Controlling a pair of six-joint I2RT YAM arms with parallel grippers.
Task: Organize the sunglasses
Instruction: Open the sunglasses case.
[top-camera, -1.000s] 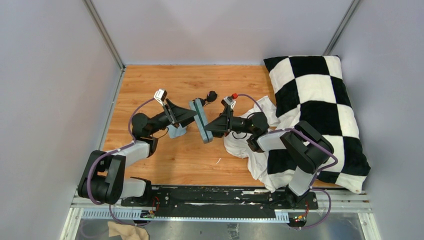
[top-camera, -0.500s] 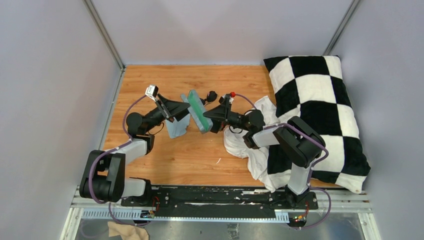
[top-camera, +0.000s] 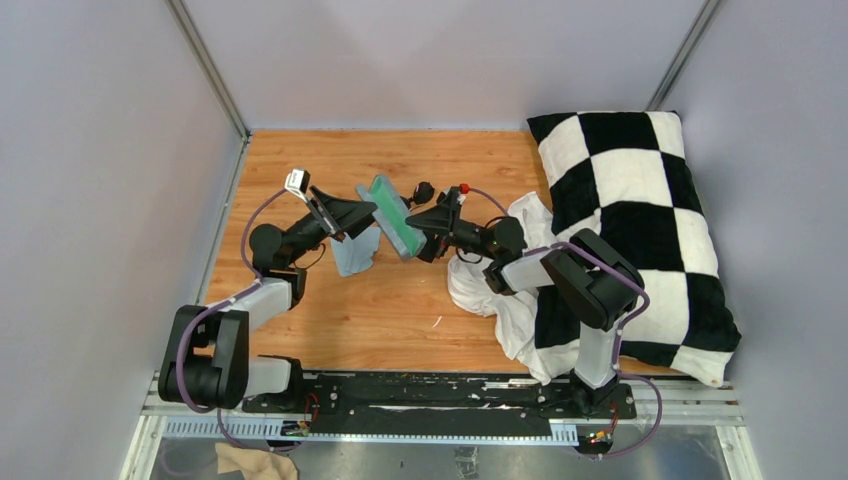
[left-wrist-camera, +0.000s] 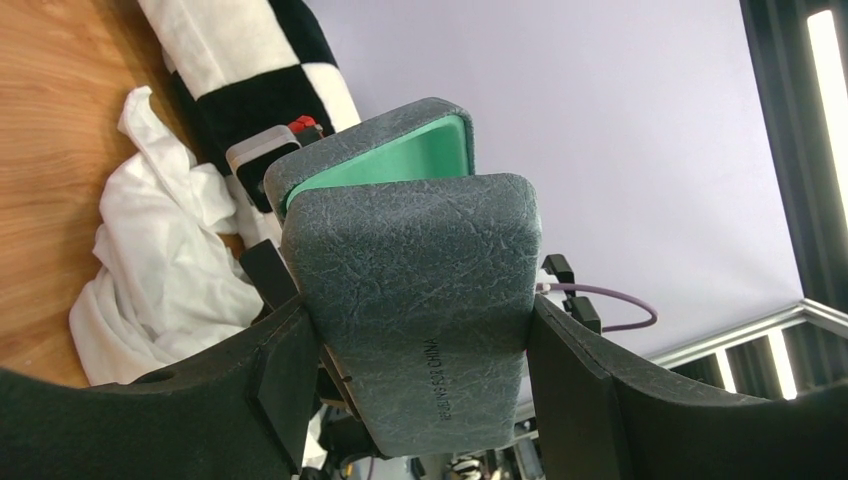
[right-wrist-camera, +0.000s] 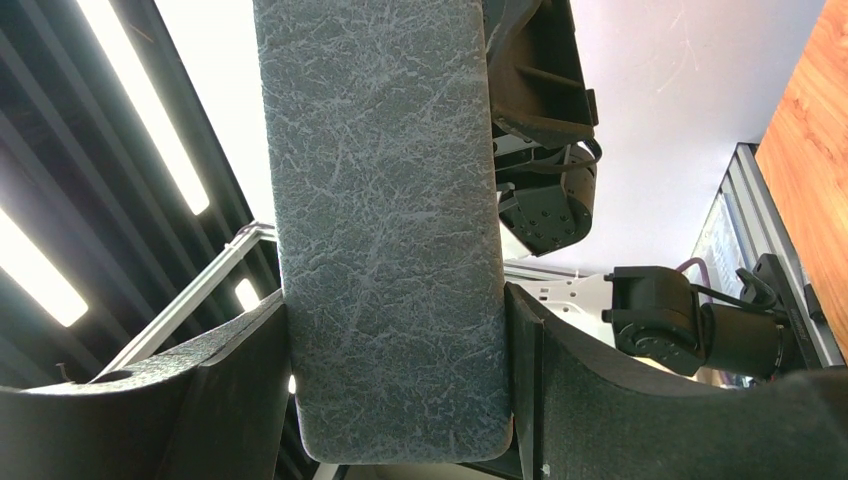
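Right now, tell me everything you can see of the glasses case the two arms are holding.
The glasses case is a rounded rectangular clamshell with a dark grey-blue, grained, leather-like shell and a smooth mint-green lining. It is partly open and tilted on edge over the wooden table. The left gripper clamps one half, which bears small embossed lettering ending in CHINA. The right gripper clamps the other half. The part of the lining that shows is bare.

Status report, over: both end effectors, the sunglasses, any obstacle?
Left end effector, right end effector: both shut on the open case. Sunglasses lie on table beyond it, not held. Both end effectors occupied.
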